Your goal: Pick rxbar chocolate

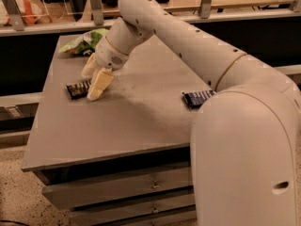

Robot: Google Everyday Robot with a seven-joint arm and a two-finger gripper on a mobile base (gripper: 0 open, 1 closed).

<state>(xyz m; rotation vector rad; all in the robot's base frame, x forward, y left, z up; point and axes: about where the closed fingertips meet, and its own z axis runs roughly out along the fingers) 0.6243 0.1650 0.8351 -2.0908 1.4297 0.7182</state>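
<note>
The arm reaches left across the view; tool points down at left, fingers spread apart

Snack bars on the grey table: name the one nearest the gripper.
The black-wrapped bar with whitish lettering, right at the cream gripper, view's left; the dark blue-wrapped bar lies far right.

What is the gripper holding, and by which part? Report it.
Nothing held: the open gripper straddles one end of the rxbar chocolate lying on the table.

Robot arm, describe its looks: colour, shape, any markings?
Smooth off-white tubular arm with rows of small dark holes and thin tan joint rings. Its gripper, by the rxbar chocolate, has two cream, blunt fingers. No cables show.
</note>
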